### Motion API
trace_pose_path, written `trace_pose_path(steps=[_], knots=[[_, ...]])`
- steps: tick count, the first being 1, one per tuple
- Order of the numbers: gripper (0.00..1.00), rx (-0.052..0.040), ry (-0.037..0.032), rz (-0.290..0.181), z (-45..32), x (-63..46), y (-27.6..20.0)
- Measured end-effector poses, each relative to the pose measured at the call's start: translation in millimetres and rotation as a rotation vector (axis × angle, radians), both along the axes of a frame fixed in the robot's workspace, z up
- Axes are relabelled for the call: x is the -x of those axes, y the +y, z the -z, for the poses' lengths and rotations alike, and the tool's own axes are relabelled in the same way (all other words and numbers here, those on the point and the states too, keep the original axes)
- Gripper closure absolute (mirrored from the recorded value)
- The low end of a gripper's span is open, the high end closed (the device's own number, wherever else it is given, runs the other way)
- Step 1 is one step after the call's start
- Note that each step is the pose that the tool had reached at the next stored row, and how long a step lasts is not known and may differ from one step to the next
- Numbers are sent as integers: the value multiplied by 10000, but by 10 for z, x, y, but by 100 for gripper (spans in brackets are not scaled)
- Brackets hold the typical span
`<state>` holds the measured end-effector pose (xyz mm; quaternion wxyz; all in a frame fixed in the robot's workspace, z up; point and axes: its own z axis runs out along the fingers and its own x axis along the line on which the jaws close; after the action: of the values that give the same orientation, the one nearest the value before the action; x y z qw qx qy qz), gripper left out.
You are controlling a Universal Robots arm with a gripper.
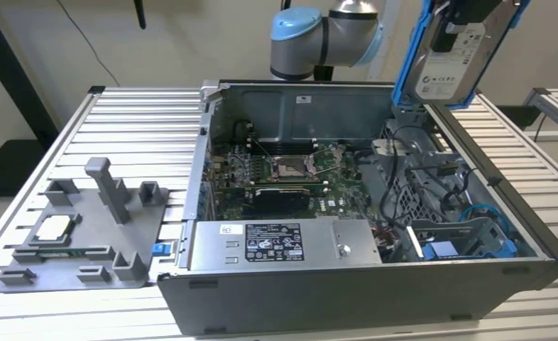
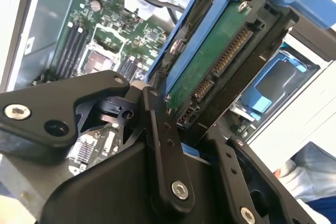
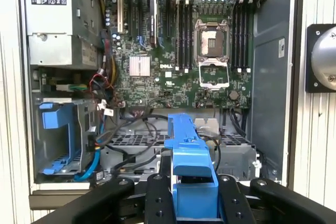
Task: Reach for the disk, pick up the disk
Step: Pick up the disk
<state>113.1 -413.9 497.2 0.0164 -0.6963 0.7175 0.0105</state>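
Observation:
The disk [image 1: 452, 55], a silver drive with a white label in blue rails, hangs high above the open computer case [image 1: 289, 316] at the exterior view's upper right, clear of the case. My gripper [image 2: 184, 124] is shut on the disk [image 2: 220, 61]; its green circuit side and connector face the second wrist view. In the first wrist view the blue rail of the disk [image 3: 189, 166] stands between the black fingers [image 3: 157, 198], with my gripper [image 3: 191, 198] closed around it above the motherboard.
Inside the case are the motherboard [image 1: 279, 174], a grey power supply box [image 1: 279, 245] and a blue drive bay [image 1: 463, 238] with cables. A grey fixture [image 1: 85, 227] holding a small silver chip [image 1: 52, 227] lies at the exterior view's left on the slatted table [image 1: 137, 114].

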Motion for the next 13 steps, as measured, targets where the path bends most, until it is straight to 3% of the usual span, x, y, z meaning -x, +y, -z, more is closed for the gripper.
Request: trace_pose_path(steps=[13], knots=[[100,-1,0,0,0,0,-381]])
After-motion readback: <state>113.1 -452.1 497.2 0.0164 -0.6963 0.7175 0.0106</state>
